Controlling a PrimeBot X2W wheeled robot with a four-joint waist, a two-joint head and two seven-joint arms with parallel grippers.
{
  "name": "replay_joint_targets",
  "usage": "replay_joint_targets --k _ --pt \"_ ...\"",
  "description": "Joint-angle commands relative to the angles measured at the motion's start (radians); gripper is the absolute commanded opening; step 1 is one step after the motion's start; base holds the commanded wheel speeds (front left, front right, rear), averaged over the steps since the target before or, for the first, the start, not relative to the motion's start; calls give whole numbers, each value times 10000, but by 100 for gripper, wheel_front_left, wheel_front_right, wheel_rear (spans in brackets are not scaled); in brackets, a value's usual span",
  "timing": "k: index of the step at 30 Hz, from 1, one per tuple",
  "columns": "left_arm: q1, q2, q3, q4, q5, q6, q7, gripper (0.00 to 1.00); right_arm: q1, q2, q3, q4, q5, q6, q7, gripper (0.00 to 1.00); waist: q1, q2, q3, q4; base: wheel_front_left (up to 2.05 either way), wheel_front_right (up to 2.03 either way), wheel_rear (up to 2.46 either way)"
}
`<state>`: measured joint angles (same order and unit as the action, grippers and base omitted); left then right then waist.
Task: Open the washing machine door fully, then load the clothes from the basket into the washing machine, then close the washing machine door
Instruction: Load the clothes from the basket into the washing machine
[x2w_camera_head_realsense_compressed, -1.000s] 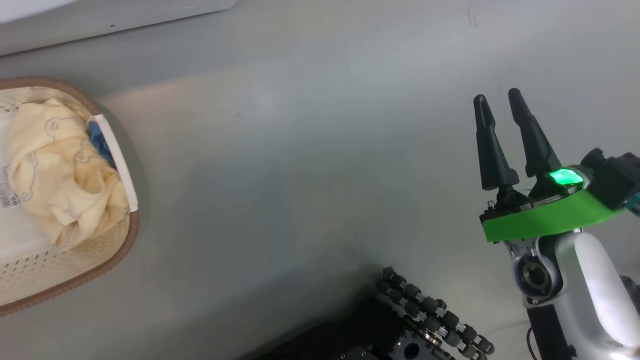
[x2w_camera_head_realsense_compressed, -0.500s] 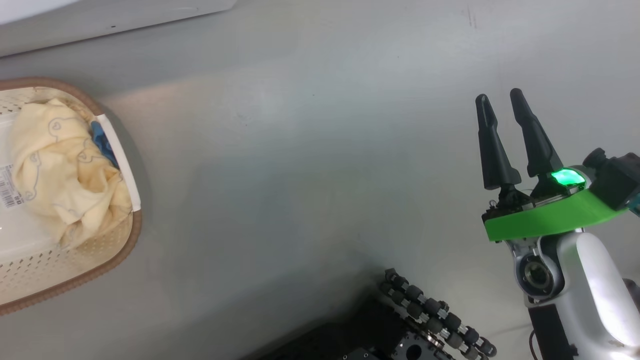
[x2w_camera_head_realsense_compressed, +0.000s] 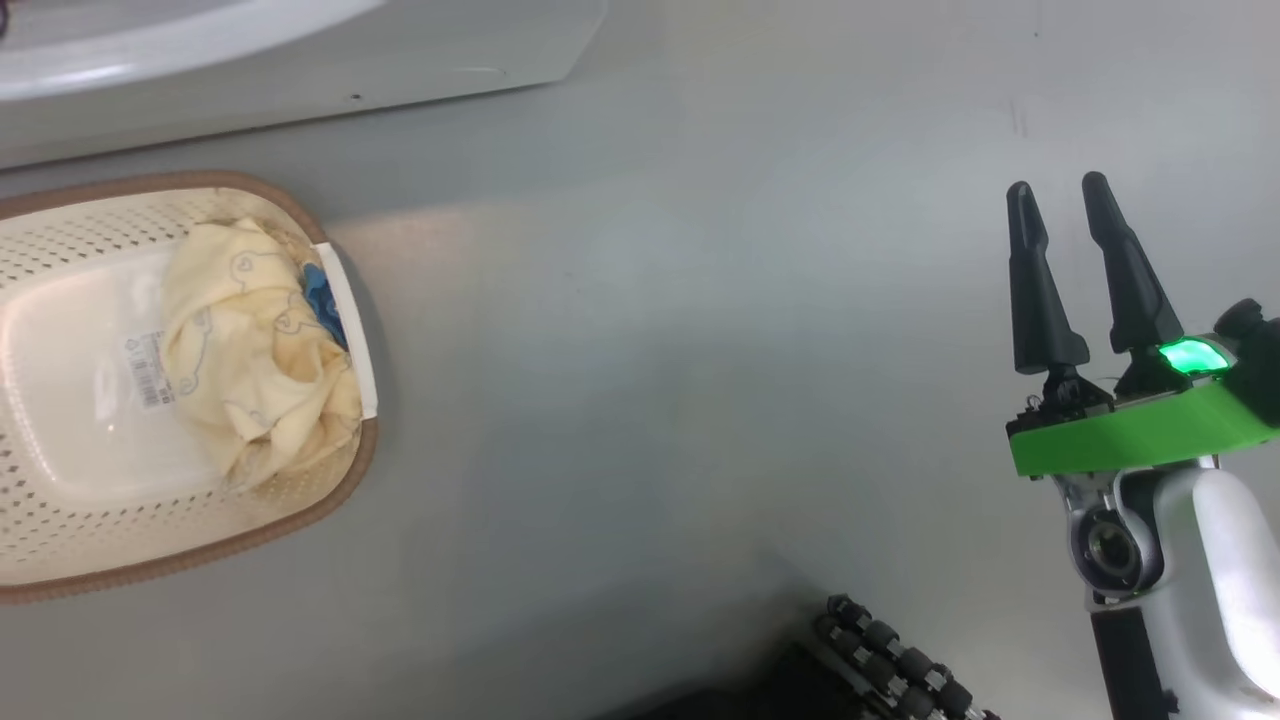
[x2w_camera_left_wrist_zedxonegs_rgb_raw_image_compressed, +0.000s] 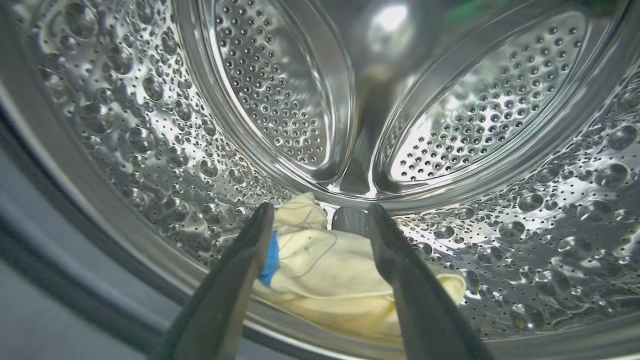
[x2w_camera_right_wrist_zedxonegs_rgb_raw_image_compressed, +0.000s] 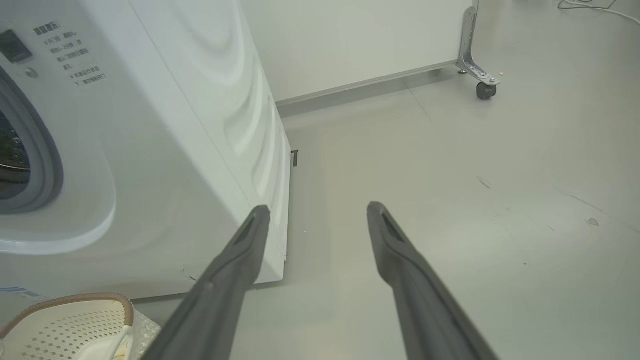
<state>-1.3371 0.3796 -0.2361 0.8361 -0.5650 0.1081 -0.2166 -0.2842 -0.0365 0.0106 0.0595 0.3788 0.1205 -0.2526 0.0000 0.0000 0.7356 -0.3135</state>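
Cream garment (x2w_camera_left_wrist_zedxonegs_rgb_raw_image_compressed: 330, 280) lies low in the drum (x2w_camera_left_wrist_zedxonegs_rgb_raw_image_compressed: 125, 125), lower centre of the left wrist view, with its blue patch next to the left-hand finger. Left gripper (x2w_camera_left_wrist_zedxonegs_rgb_raw_image_compressed: 320, 207) is inside the drum mouth. Its fingers are spread wide, the cloth lies beyond them, and nothing is pinched, so this reads as a drop-off pose.

Second garment (x2w_camera_head_realsense_compressed: 255, 345) is bunched at the right end of the basket (x2w_camera_head_realsense_compressed: 60, 545), left side of the head view, so by my read loading isn't done. The basket sits on the floor (x2w_camera_head_realsense_compressed: 700, 400) just below the washing machine (x2w_camera_right_wrist_zedxonegs_rgb_raw_image_compressed: 175, 125) front, a short carry to the drum.

Right gripper (x2w_camera_head_realsense_compressed: 1057, 187) hangs at the right edge of the head view, fingers apart and empty, well clear of basket and machine. It looks parked to keep out of the left arm's way.

You'll want the left arm out of the drum without snagging cloth, then down to the basket's right end. Closing the door comes last.
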Motion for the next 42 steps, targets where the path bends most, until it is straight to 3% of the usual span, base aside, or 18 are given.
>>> replay_joint_targets --k 1,10,20,26,33,42 --pt "102 272 88 -373 8 76 -157 100 463 -137 -1 -276 -168 102 -91 100 0 0 -489 391 0 0 0" --pt "2592 -397 -3 -1519 208 277 -435 100 1011 -137 -401 -231 -756 102 -91 100 0 0 -1799 937 0 0 0" --pt "7551 -1054 326 -5174 1277 579 -450 100 1760 -137 -695 -225 -1637 102 4 100 0 0 -3402 1597 0 0 0" --pt "9865 -1422 546 -6644 2168 690 -450 100 2174 -137 -992 -575 -2085 102 406 100 0 0 -4260 2011 0 0 0" --pt "11299 -1681 961 -7424 2876 493 -451 100 2500 -137 -1144 -1150 -2764 102 910 100 0 0 -4963 2458 0 0 0" --pt "12147 -2051 1080 -7433 3401 84 -451 100 2923 -137 -1058 -1705 -3388 102 1435 100 0 0 -5802 2862 0 0 0"
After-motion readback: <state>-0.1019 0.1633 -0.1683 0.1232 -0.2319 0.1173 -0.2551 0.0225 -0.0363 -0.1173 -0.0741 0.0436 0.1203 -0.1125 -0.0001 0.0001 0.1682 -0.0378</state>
